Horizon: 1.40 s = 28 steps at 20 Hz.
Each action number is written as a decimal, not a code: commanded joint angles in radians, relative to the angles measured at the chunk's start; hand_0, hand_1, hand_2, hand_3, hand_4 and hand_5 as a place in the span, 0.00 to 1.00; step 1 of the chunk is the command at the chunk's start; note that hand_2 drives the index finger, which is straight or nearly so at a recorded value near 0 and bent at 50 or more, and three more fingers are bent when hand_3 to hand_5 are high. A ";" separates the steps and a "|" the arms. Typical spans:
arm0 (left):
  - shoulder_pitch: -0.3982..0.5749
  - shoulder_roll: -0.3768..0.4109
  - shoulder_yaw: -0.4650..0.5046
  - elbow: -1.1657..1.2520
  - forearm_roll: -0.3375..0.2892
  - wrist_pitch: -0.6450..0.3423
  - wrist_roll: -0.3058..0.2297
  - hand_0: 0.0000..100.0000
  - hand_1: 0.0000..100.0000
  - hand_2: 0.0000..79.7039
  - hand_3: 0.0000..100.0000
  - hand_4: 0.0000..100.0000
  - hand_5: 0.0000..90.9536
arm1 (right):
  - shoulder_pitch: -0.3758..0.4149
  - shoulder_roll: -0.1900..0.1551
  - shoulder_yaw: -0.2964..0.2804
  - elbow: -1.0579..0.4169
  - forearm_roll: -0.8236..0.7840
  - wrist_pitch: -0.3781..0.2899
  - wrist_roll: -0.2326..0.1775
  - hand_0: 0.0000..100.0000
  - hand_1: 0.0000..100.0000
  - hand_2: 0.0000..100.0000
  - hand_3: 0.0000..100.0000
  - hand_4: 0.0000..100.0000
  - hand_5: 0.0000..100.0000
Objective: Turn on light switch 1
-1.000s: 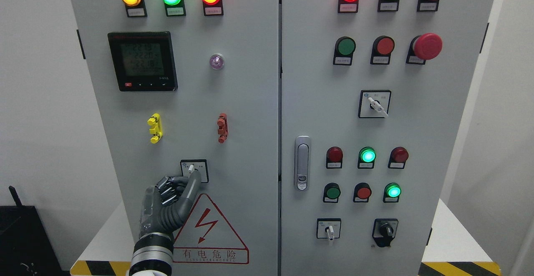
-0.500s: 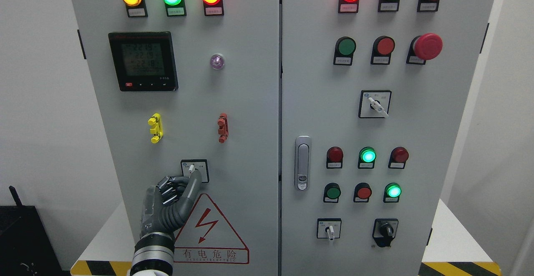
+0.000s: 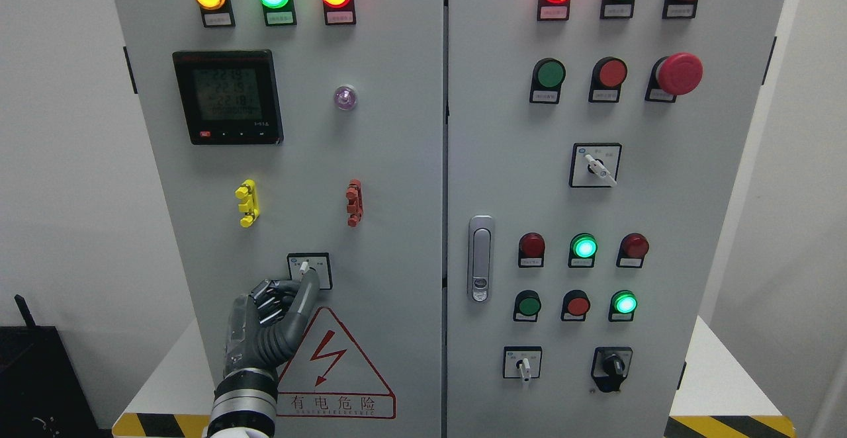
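A: Where's the switch?

B: Low on the left door of the cabinet (image 3: 370, 160), in a small black-framed plate just above the warning triangle (image 3: 327, 365). The switch (image 3: 304, 268) has a white lever, pointing up and a touch left.

A: And the hand?

B: The left hand (image 3: 268, 322) comes up from the bottom edge. One finger (image 3: 306, 292) is stretched out, its tip at the lever's base from the lower right; the others are curled into the palm and hold nothing. Whether the tip truly touches the lever I can't say — it covers the spot. The right hand isn't in view.

A: What could go wrong?

B: The lever is small and the fingertip blunt. A push off-centre may slide past the lever onto the plate — no turn at all. A straight press into the door would only load the finger. Pushed from the wrong side, the lever would go the wrong way.
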 commanded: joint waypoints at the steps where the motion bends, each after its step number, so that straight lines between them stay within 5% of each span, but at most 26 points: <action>1: -0.003 0.000 -0.003 0.002 -0.002 0.000 -0.005 0.35 0.56 0.74 0.83 0.92 0.93 | 0.000 0.000 0.000 0.000 0.000 -0.001 0.000 0.30 0.00 0.00 0.00 0.00 0.00; 28: -0.002 -0.002 -0.003 0.003 -0.005 0.000 -0.005 0.39 0.51 0.74 0.84 0.92 0.93 | 0.000 0.000 0.000 0.000 0.002 -0.001 0.000 0.30 0.00 0.00 0.00 0.00 0.00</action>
